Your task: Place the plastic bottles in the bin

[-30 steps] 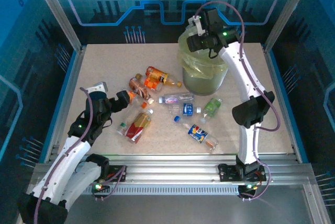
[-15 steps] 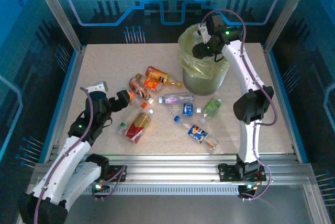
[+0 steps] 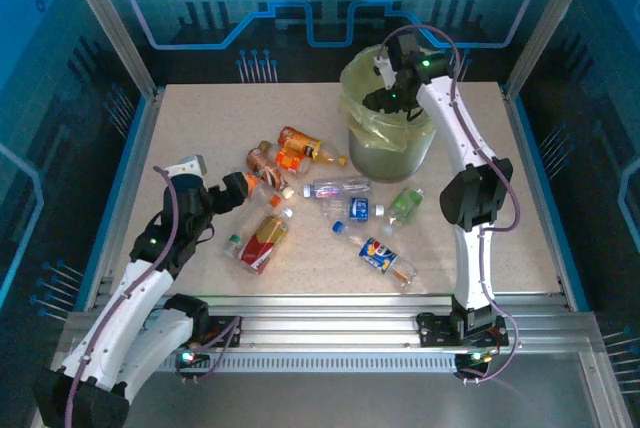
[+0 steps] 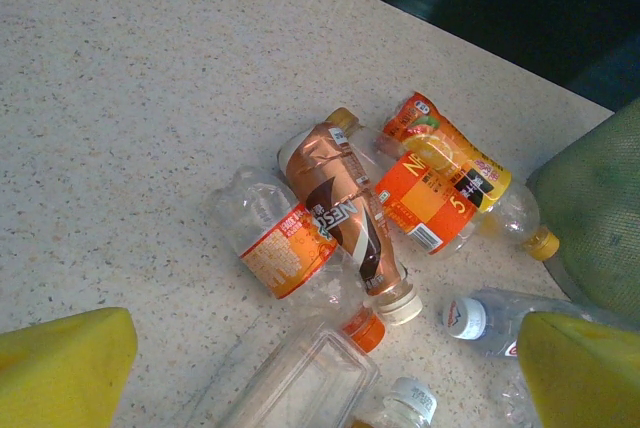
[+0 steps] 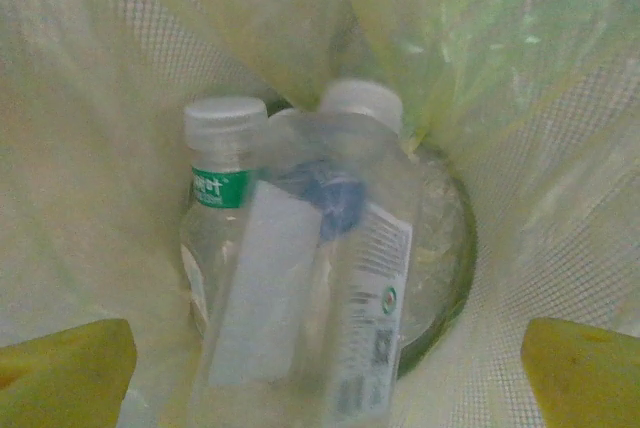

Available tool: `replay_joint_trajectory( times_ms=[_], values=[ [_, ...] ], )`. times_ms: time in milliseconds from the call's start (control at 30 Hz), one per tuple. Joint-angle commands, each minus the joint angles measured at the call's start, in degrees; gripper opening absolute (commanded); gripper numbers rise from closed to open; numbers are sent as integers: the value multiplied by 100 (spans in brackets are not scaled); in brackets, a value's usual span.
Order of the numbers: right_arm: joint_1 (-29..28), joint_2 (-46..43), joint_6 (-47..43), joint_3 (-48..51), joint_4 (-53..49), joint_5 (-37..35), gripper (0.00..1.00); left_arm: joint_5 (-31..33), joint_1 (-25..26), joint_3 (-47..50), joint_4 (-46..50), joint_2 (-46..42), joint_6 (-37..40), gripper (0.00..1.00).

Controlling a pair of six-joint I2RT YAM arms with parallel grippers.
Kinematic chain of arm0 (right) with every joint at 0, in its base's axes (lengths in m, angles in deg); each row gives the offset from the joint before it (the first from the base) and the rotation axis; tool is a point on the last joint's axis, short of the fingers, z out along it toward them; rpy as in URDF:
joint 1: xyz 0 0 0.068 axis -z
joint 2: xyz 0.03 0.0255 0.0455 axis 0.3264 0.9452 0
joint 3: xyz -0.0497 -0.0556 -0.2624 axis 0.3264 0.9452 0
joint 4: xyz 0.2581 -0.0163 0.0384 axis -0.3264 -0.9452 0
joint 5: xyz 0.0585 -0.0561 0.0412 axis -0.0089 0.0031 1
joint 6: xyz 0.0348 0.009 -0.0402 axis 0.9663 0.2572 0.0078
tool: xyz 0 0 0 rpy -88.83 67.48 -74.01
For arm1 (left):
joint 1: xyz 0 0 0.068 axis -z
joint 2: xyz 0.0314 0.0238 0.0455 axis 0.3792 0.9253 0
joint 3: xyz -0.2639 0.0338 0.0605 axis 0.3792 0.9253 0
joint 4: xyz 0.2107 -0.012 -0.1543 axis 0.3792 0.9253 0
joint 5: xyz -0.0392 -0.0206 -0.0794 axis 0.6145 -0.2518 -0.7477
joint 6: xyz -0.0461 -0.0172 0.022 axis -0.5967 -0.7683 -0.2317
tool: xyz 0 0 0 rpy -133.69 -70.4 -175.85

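Note:
Several plastic bottles lie mid-table: an orange one (image 3: 300,143), a brown one (image 3: 262,163), a red-labelled one (image 3: 262,241), clear ones (image 3: 338,188), a green one (image 3: 405,206) and a blue-labelled one (image 3: 378,255). My left gripper (image 3: 238,188) hangs open just left of the pile. The left wrist view has the brown bottle (image 4: 345,213) and a clear orange-capped bottle (image 4: 300,378) between its yellow fingers (image 4: 60,368). My right gripper (image 3: 385,88) is open over the bin (image 3: 392,153). Below it a blurred clear bottle (image 5: 330,278) is loose inside the bag, beside a green-labelled bottle (image 5: 215,198).
The bin stands at the back of the table, right of centre, its grey-green wall (image 4: 600,198) close to the orange bottle (image 4: 445,163). Blue enclosure walls and metal posts ring the table. Bare tabletop (image 3: 200,128) lies at the back left.
My right gripper has swung further over the bin's mouth and opened, letting go of a clear bottle into the bag. The left arm and the table bottles have not moved.

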Motion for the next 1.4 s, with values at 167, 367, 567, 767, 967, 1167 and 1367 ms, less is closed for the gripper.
replay_joint_trajectory(
  times_ms=[167,367,567,767,967,1167,1367],
  values=[
    [36,-108,53,-808,-276,-425,100,-29,-61,18,-145,-47,171,99],
    [4,-762,286,-789,-146,-450,100,-81,-61,21,-175,-47,165,99],
    [-108,-1834,624,7,229,-304,100,-163,-62,34,-246,-46,179,99],
    [-457,-3139,959,1349,720,-293,100,-198,-62,15,-272,-61,190,99],
    [-1434,-4786,1181,3415,1331,-901,100,-205,-62,34,-346,-57,181,99],
    [-2583,-5731,1823,4899,959,-1622,100,-280,-67,69,-481,-73,236,99],
    [-3588,-5670,2661,5881,304,-1920,89,-361,-62,113,-577,-86,164,99]
  ],
)
